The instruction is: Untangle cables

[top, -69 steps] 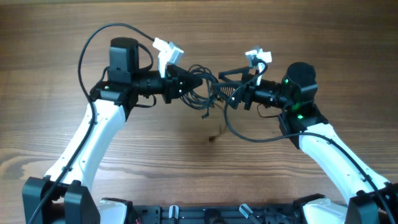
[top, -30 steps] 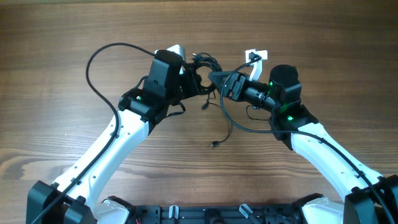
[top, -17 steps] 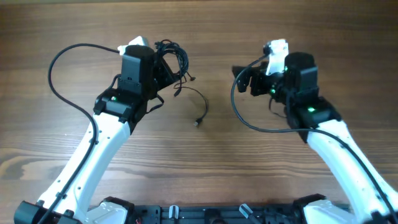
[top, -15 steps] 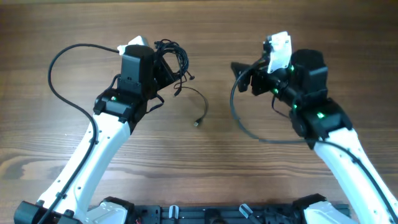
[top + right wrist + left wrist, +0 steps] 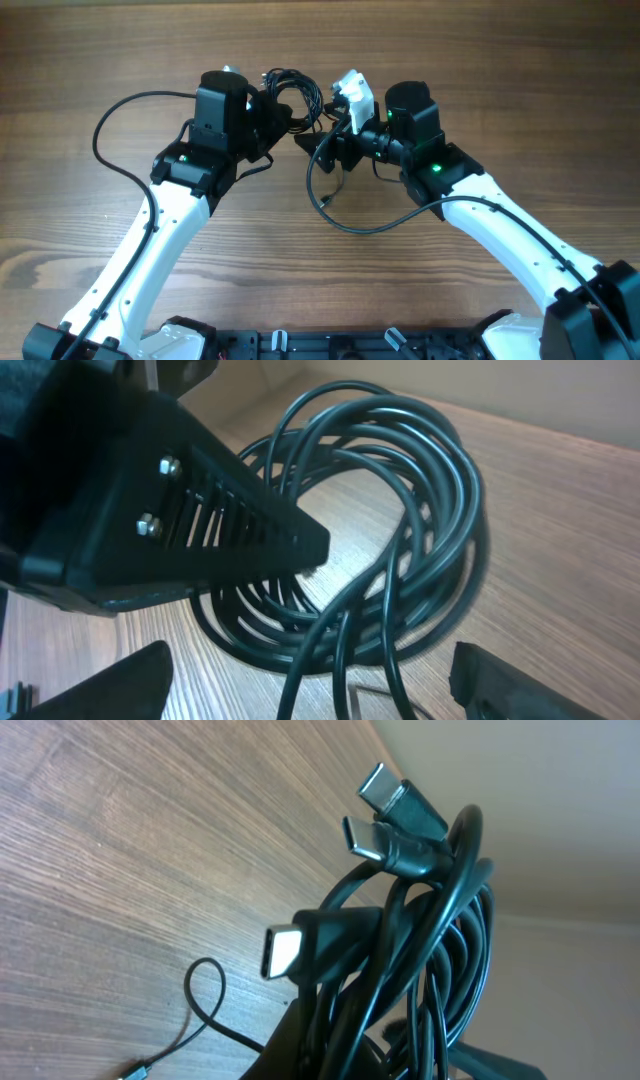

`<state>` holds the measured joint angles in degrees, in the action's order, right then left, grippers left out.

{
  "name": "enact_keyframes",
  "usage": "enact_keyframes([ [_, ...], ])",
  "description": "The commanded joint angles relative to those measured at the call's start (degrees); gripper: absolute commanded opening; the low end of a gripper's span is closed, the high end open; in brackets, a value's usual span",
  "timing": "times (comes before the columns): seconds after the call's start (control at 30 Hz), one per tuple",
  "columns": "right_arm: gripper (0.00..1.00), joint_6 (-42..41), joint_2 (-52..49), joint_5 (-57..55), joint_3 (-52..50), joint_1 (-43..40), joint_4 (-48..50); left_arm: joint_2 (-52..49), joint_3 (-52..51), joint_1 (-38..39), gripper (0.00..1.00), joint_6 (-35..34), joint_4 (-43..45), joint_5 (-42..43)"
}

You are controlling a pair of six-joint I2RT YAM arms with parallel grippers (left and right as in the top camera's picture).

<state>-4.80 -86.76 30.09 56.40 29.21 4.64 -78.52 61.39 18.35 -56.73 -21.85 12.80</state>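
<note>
The cables (image 5: pixel 296 94) are a bunch of thin black looping strands raised off the wooden table. My left gripper (image 5: pixel 272 112) is shut on the bunch. In the left wrist view the bunch (image 5: pixel 420 940) rises from my fingers (image 5: pixel 400 1055) with three silver plug ends at its top. One loose strand (image 5: pixel 324 192) trails down to a small plug on the table, and it also shows in the left wrist view (image 5: pixel 205 1005). My right gripper (image 5: pixel 327 150) is open just right of the bunch. In the right wrist view the coils (image 5: pixel 400 510) lie ahead and strands pass between my open fingers (image 5: pixel 310 685).
The left gripper's black finger with two screws (image 5: pixel 200 510) fills the upper left of the right wrist view. The left arm's thick black wire (image 5: pixel 105 130) arcs out to the left. The right arm's wire (image 5: pixel 370 226) loops over the table (image 5: pixel 480 60) in front.
My right arm has swung left from the table's right side, up against the cable bunch, gripper still open. My left gripper has turned, still holding the bunch.
</note>
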Motion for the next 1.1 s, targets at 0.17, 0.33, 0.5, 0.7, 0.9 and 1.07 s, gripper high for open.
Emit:
enact_keyframes([
  [0.17, 0.04, -7.0, -3.8, 2.7, 0.1, 0.1, -0.1, 1.1, 0.1, -2.4, 0.04, -0.6, 3.4, 4.3],
  [0.33, 0.04, -12.5, -2.0, 13.2, 0.2, -1.0, -5.6, 1.0, 0.1, -4.2, 0.04, 33.0, 5.1, 4.8],
  [0.5, 0.04, -21.2, -0.2, 29.7, 0.2, -3.7, -5.3, 0.7, 0.1, 1.0, 0.04, 44.4, 7.1, 4.8],
  [0.7, 0.04, -31.7, 0.7, 31.6, 0.3, -11.9, -1.7, 0.7, 0.1, 5.4, 0.04, 50.6, 7.5, 3.3],
  [0.9, 0.04, -37.6, 0.7, 16.5, 0.3, -11.8, 6.8, 0.7, 0.1, 6.4, 0.04, 53.5, 7.5, 12.7],
  [1.07, 0.05, -38.6, 0.7, 6.3, 0.3, -9.9, 0.5, 0.7, 0.1, 6.5, 0.04, 53.6, 8.6, 22.3],
])
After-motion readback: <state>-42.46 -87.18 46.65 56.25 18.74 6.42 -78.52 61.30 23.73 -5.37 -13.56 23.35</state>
